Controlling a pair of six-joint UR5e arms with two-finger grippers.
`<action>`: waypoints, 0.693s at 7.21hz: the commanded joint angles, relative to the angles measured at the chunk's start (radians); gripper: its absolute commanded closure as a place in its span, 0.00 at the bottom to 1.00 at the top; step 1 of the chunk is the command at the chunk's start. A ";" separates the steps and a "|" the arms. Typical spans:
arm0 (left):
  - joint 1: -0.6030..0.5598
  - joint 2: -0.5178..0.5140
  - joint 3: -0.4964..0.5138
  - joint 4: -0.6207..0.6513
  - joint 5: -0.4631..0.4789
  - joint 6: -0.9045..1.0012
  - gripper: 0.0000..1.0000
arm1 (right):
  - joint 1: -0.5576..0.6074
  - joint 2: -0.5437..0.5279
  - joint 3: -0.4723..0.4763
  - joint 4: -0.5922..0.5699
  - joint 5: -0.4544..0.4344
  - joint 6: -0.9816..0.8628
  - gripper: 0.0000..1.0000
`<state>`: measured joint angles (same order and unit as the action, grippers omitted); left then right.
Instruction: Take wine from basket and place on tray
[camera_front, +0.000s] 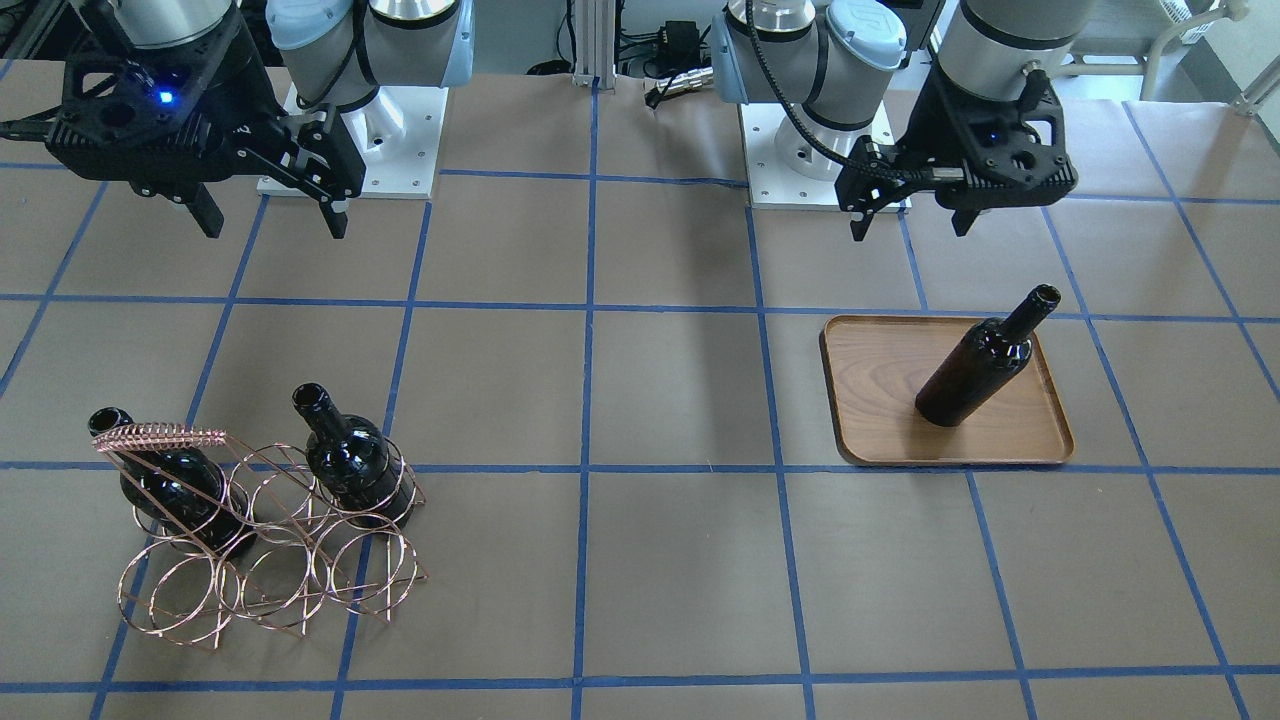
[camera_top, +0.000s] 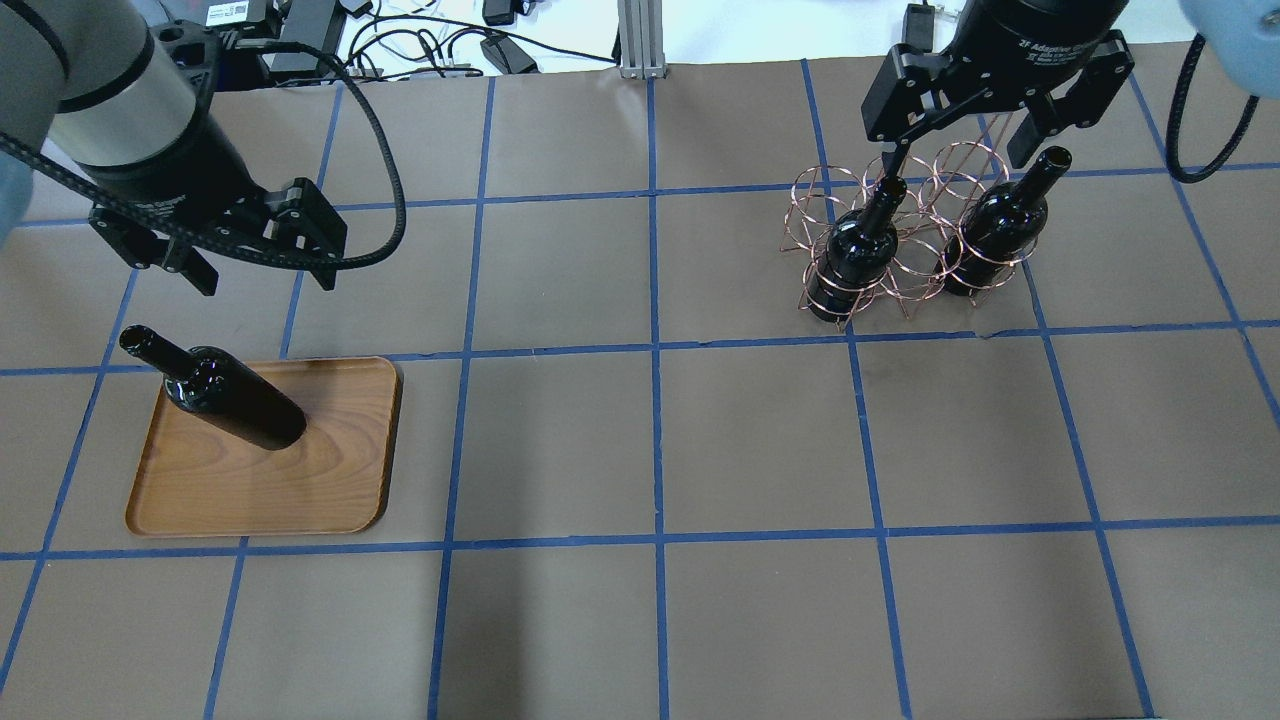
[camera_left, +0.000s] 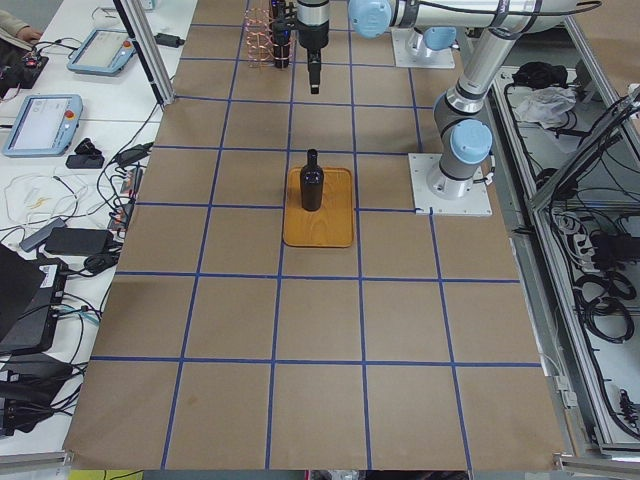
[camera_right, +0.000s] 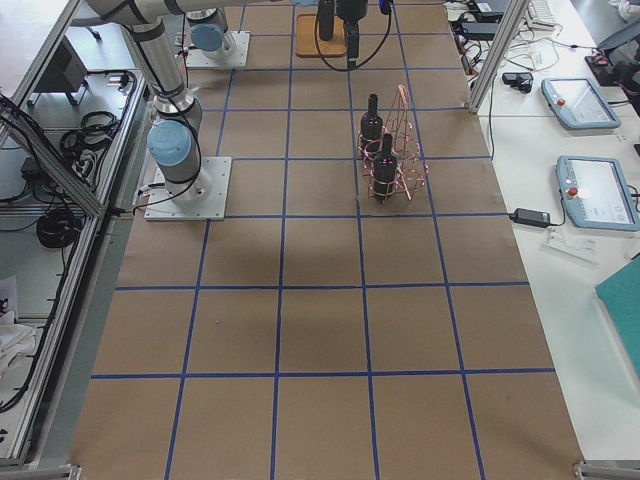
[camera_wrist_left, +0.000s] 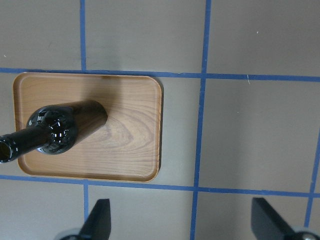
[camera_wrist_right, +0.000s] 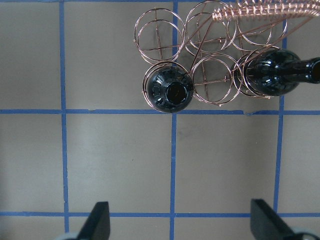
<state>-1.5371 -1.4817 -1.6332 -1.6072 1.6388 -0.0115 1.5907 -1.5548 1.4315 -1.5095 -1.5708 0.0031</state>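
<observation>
One wine bottle (camera_front: 975, 365) stands upright on the wooden tray (camera_front: 880, 420); they also show in the overhead view, the bottle (camera_top: 235, 395) on the tray (camera_top: 300, 480). My left gripper (camera_front: 911, 228) is open and empty, raised above the table beside the tray, toward the robot's base. The left wrist view shows the bottle (camera_wrist_left: 60, 130) and the tray (camera_wrist_left: 135, 145) below. The copper wire basket (camera_front: 280, 560) holds two more bottles (camera_front: 345, 455) (camera_front: 165, 475), with its middle place empty. My right gripper (camera_top: 955, 150) is open and empty, high above the basket (camera_top: 905, 270).
The table is covered in brown paper with a grid of blue tape. The arm bases (camera_front: 350, 140) (camera_front: 820, 160) stand at the robot's edge. Teach pendants (camera_right: 580, 100) and cables lie on side tables beyond the table's edge.
</observation>
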 joint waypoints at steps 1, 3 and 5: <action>-0.035 0.015 -0.002 0.001 -0.063 -0.018 0.00 | 0.000 -0.001 0.000 0.002 0.000 0.000 0.00; -0.035 0.020 -0.002 -0.003 -0.085 -0.010 0.00 | 0.000 0.001 0.001 0.002 0.000 -0.002 0.00; -0.034 0.021 -0.005 -0.003 -0.083 -0.010 0.00 | 0.000 0.001 0.001 0.002 0.002 -0.002 0.00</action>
<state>-1.5718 -1.4614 -1.6368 -1.6094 1.5549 -0.0218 1.5907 -1.5540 1.4321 -1.5080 -1.5704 0.0016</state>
